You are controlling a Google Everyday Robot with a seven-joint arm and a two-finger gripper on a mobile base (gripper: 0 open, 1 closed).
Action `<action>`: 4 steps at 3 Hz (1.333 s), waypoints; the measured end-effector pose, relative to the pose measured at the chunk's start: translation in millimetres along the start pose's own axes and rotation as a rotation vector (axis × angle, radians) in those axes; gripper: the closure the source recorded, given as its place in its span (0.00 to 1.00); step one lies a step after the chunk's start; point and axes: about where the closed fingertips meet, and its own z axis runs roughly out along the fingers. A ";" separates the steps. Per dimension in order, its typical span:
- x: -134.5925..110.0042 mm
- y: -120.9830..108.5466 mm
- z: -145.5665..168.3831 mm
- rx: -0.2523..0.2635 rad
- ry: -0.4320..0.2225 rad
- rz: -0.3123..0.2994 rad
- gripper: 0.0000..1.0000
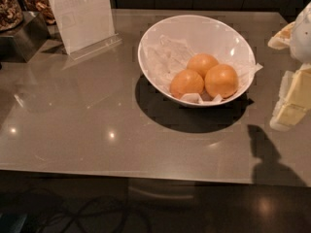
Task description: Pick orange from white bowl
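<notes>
The white bowl [204,25] sits on the grey table, right of centre, tilted with its low rim toward me. Crumpled white paper [164,57] lines it. Three near-identical oranges lie at its low front side: one at front left [186,83], one at front right [221,80], and one behind them [202,63]. My gripper [293,103], white with yellowish parts, hangs at the right edge of the camera view. It is to the right of the bowl, apart from it, and holds nothing that I can see. Its shadow falls on the table below.
A clear sign holder with a white sheet [80,16] stands at the back left. A jar of nuts [8,8] sits on a metal stand [24,38] at the far left. The table's front edge [146,173] runs across the lower view, with cables on the dark floor below.
</notes>
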 end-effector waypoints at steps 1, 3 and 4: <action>-0.4 -0.4 -0.5 0.002 -0.002 0.001 0.00; -32.7 -41.2 11.2 -0.013 -0.098 -0.026 0.00; -52.0 -66.2 29.6 -0.057 -0.161 -0.021 0.00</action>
